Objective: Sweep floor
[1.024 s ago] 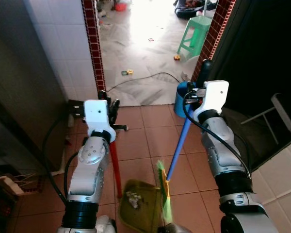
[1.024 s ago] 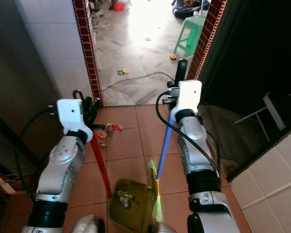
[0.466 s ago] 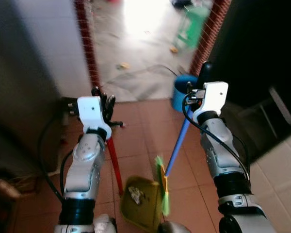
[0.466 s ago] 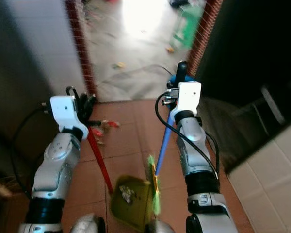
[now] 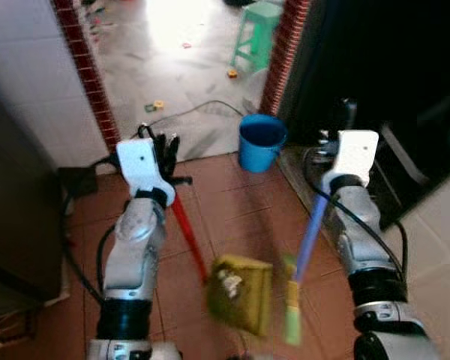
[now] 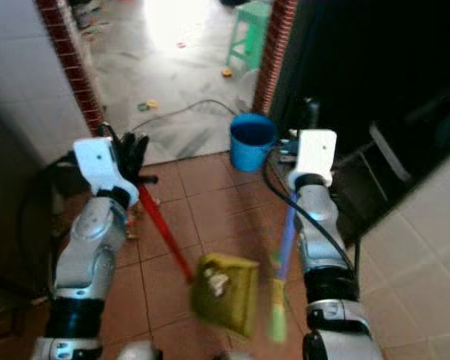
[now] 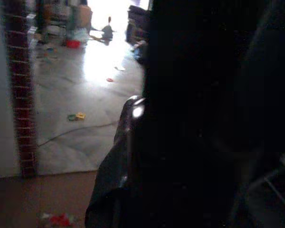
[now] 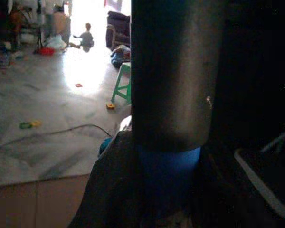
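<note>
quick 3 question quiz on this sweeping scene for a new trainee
1. True or false: the dustpan already holds debris.
2. Which gripper holds the blue-handled broom? A) left gripper B) right gripper
3. Fill in: the blue bucket stands beside the brick ____.

Key: 1 true. 2 B; the left one holds the red handle of the dustpan. 3 pillar.

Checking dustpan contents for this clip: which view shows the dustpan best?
The left eye view: the olive dustpan sits between both arms with pale debris inside, though blurred. The right eye view shows it similarly. The wrist views look toward the doorway instead.
</note>
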`<state>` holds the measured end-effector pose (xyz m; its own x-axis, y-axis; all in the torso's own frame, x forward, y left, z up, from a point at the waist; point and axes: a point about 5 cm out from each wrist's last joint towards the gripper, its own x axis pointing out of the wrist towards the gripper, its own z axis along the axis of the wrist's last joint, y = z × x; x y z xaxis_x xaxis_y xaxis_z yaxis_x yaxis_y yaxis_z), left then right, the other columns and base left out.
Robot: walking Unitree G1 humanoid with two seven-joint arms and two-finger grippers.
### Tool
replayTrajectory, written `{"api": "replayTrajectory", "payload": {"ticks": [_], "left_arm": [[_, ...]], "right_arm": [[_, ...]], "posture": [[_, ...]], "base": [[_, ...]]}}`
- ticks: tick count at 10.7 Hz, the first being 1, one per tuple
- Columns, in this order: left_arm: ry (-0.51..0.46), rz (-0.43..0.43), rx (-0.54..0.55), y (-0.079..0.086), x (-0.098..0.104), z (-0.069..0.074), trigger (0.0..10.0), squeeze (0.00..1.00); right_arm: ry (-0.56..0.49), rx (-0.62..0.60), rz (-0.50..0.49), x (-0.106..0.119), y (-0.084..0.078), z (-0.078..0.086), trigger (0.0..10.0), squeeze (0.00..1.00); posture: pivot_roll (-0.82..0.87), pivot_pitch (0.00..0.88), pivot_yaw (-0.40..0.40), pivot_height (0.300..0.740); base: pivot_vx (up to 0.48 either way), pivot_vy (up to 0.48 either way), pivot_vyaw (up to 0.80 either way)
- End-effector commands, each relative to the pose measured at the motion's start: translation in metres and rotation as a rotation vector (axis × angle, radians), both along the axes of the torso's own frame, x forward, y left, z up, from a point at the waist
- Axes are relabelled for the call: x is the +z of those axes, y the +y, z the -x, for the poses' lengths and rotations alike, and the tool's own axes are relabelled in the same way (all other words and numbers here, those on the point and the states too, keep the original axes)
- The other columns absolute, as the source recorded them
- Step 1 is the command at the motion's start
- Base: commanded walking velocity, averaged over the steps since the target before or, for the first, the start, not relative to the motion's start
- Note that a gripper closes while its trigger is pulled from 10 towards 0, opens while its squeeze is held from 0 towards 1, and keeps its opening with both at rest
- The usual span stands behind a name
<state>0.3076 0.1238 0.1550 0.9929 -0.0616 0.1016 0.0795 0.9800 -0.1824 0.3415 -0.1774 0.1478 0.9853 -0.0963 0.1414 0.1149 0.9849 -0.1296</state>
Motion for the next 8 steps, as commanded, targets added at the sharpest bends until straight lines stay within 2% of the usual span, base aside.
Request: {"api": "replayTrajectory", "payload": {"ticks": [1,2,3,6,7,8], "left_arm": [[-0.058,0.010,0.014,0.001,0.013,-0.002,10.0,0.00],[-0.072,0.019,0.029,0.003,0.016,-0.002,10.0,0.00],[-0.113,0.046,0.050,0.004,0.028,-0.005,10.0,0.00],[-0.207,0.106,0.084,0.008,0.061,-0.014,10.0,0.00],[-0.223,0.102,0.100,0.011,0.065,-0.015,10.0,0.00],[-0.236,0.141,0.145,0.018,0.073,-0.019,10.0,0.00]], "right_arm": [[-0.027,-0.021,0.005,0.007,-0.002,-0.001,10.0,0.00],[-0.010,-0.058,0.021,0.003,-0.006,0.000,10.0,0.00],[0.019,-0.106,0.057,-0.004,-0.011,0.000,10.0,0.00],[0.044,-0.145,0.078,-0.009,-0.019,0.002,10.0,0.00],[0.045,-0.149,0.080,-0.010,-0.020,0.002,10.0,0.00],[0.043,-0.157,0.079,-0.011,-0.021,0.003,10.0,0.00]], "posture": [[0.00,0.014,-0.032,0.740],[-0.01,0.004,-0.032,0.740],[0.00,0.000,-0.034,0.740],[-0.01,0.000,-0.029,0.740],[-0.01,0.000,-0.027,0.740],[-0.02,0.000,-0.023,0.740]], "base": [[0.390,0.000,0.00],[0.394,0.000,0.00],[0.420,0.000,0.00],[0.460,0.000,0.00],[0.461,0.000,0.00],[0.461,0.000,0.00]]}}
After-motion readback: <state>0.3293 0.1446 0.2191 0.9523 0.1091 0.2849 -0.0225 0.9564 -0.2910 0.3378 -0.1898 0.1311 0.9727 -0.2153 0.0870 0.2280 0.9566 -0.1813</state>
